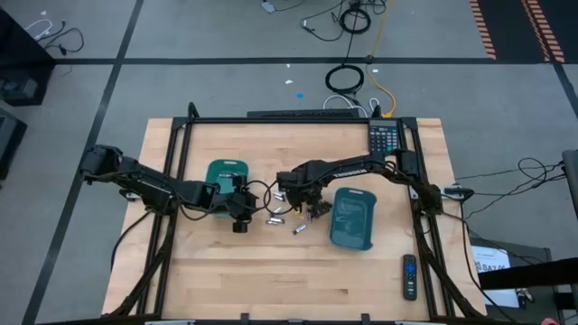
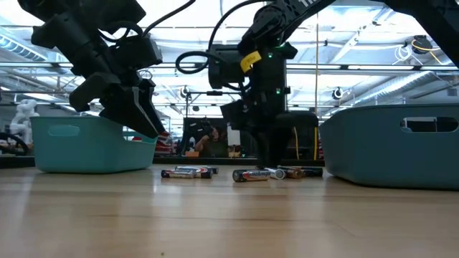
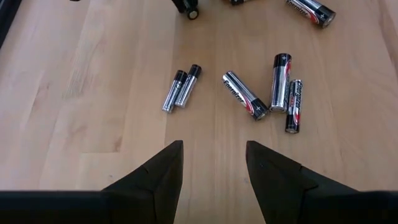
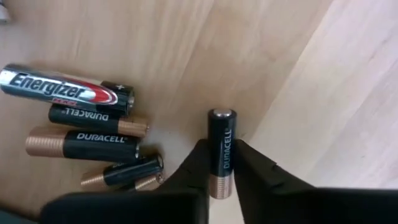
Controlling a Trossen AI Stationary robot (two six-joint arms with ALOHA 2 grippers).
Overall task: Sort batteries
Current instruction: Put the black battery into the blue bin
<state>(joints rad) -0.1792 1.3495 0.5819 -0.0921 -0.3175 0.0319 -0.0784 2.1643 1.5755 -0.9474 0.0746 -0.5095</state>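
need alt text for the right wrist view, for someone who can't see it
The right tool is shut on a black-and-copper Duracell battery, holding it above the wooden table. Off to one side on the wood lies a loose cluster of batteries: one silver Energizer battery and several more Duracell cells.

Batteries (image 1: pixel 287 219) crowd gap btwn trays (image 1: pixel 353 218).

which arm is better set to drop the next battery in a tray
Right. The right gripper is already shut on a Duracell battery and sits close to the darker tray. The left gripper is open and empty, hovering over loose batteries it hasn't grasped.
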